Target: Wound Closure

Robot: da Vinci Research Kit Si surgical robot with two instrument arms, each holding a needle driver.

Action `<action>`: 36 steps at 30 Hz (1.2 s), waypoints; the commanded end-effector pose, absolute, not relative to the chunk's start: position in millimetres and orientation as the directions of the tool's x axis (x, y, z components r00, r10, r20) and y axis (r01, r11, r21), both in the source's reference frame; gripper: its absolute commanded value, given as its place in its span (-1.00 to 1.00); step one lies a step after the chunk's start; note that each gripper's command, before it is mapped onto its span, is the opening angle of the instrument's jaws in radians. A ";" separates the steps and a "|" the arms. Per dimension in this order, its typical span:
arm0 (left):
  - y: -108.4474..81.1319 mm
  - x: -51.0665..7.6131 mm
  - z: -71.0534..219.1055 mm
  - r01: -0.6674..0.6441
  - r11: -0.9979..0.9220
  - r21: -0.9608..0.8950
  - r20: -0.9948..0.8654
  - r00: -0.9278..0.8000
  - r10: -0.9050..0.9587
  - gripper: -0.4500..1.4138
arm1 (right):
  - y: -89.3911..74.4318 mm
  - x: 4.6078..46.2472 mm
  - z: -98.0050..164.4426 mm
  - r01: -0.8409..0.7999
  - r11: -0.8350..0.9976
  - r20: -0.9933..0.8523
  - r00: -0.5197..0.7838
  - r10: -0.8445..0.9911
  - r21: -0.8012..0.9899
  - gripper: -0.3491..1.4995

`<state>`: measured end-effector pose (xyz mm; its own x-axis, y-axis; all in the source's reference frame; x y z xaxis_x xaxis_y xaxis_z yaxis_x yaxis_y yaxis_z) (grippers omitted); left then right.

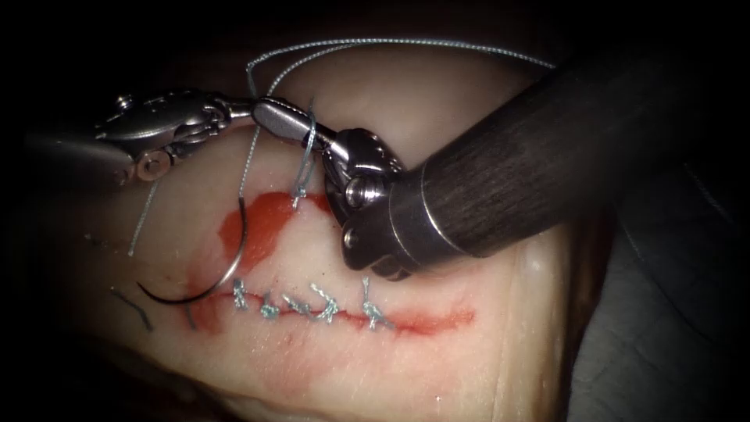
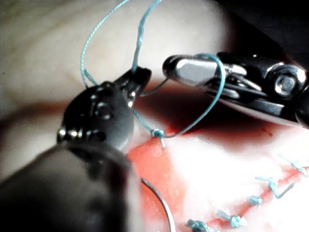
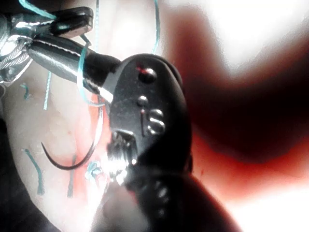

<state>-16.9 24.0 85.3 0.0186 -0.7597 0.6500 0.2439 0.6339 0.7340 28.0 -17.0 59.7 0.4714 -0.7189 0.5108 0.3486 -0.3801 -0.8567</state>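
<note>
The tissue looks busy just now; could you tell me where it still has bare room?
Bare tissue lies below the stitched cut. Above it is crowded: the needle lies loose on the red fluid, and the left tool holds thread looped round the right tool.

Off to the right, a dim grey desk surface (image 1: 672,336) lay beside the tissue (image 1: 484,375). A broad patch of red fluid (image 1: 262,227) sat just above the left end of the cut (image 1: 301,306), and a thinner red smear (image 1: 437,319) trailed along its right end.
</note>
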 end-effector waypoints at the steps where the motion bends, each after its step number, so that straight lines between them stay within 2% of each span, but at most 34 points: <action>1: 24.2 -17.4 85.7 0.243 0.636 0.732 0.652 0.019 -0.758 -1.00 | -17.1 28.8 60.3 0.356 -0.384 0.518 0.469 -0.715 -0.852 -0.96; 2: 23.8 -16.9 85.5 0.293 0.629 0.720 0.652 0.024 -0.758 -1.00 | -17.2 28.5 60.8 0.409 -0.334 0.514 0.494 -0.701 -0.849 -0.93; 5: 23.3 -16.4 85.2 0.324 0.620 0.714 0.650 0.022 -0.760 -1.00 | -17.3 28.4 61.3 0.483 -0.250 0.504 0.518 -0.691 -0.839 -0.82; 10: 22.5 -16.2 84.4 0.386 0.611 0.691 0.656 0.021 -0.755 -1.00 | -17.6 28.6 61.9 0.652 -0.066 0.464 0.462 -0.756 -0.755 -0.27; 11: 22.5 -16.4 84.4 0.383 0.619 0.685 0.661 0.029 -0.750 -1.00 | -17.7 28.8 62.1 0.688 -0.036 0.456 0.439 -0.774 -0.724 -0.22; 15: 22.0 -17.0 84.2 0.350 0.652 0.672 0.679 0.060 -0.732 -1.00 | -17.3 29.1 62.2 0.728 0.081 0.388 0.453 -0.803 -0.681 -0.26; 16: 21.7 -17.3 84.0 0.344 0.675 0.652 0.696 0.080 -0.713 -1.00 | -17.1 29.2 62.2 0.745 0.094 0.365 0.428 -0.827 -0.661 -0.22; 17: 21.2 -17.8 83.8 0.312 0.714 0.627 0.711 0.145 -0.688 -1.00 | -16.8 29.3 62.2 0.749 0.109 0.348 0.424 -0.836 -0.653 -0.07; 19: 20.3 -18.6 83.6 0.261 0.752 0.605 0.725 0.209 -0.656 -1.00 | -16.4 29.4 62.3 0.735 0.115 0.323 0.426 -0.845 -0.668 0.02; 25: 18.3 -20.2 83.5 0.210 0.772 0.600 0.720 0.277 -0.636 -1.00 | -15.0 29.3 61.8 0.791 0.192 0.236 0.389 -0.891 -0.580 0.00; 36: 20.2 -19.4 84.3 0.319 0.773 0.548 0.728 0.274 -0.628 -1.00 | -15.3 29.6 62.5 0.888 0.191 0.108 0.258 -0.960 -0.419 -0.02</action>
